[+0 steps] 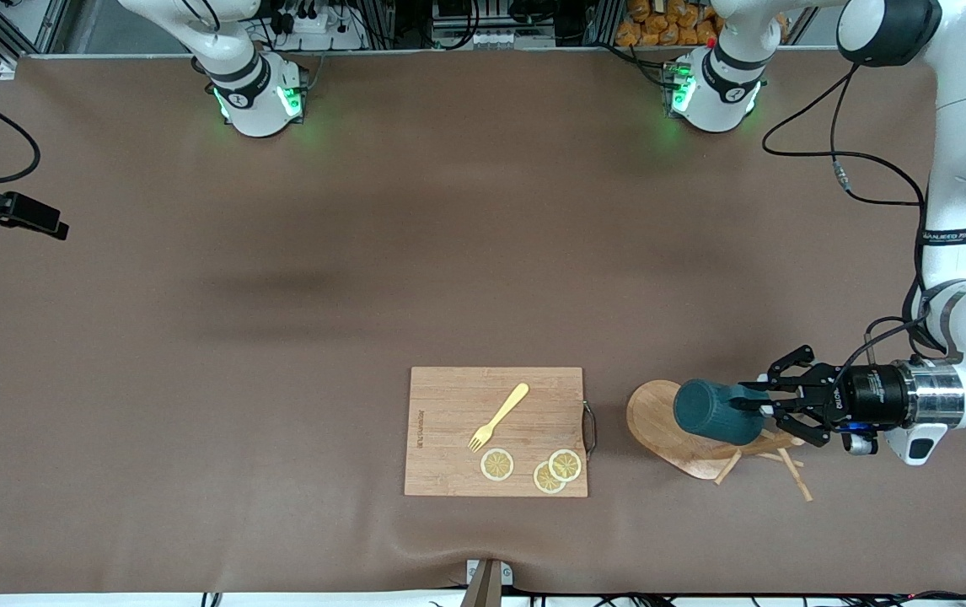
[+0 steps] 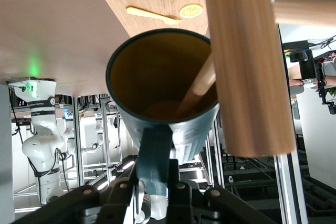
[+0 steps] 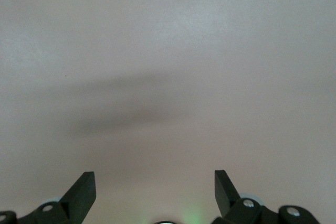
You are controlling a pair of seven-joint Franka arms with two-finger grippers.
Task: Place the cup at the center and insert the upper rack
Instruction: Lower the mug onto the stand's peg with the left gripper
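Lighting is even, diffuse and overhead. The front view is sharp, and the table [image 1: 281,354] carries only soft, faint shadows, including a dim smear near its middle. Green status lights glow at both arm bases and tint the cloth around them. In the left wrist view the cup [image 2: 163,93] interior is dark and the close wooden post [image 2: 249,66] is slightly soft. The right wrist view shows a pale, low-contrast surface with one blurred shadow band.

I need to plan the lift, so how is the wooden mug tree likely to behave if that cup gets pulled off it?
The upper rack stands upright on its base, so it probably shifts or tips. A peg sits inside the cup, so it may snag and drag along. The left gripper pinches only the handle, so the cup may swing. The right gripper waits, open.
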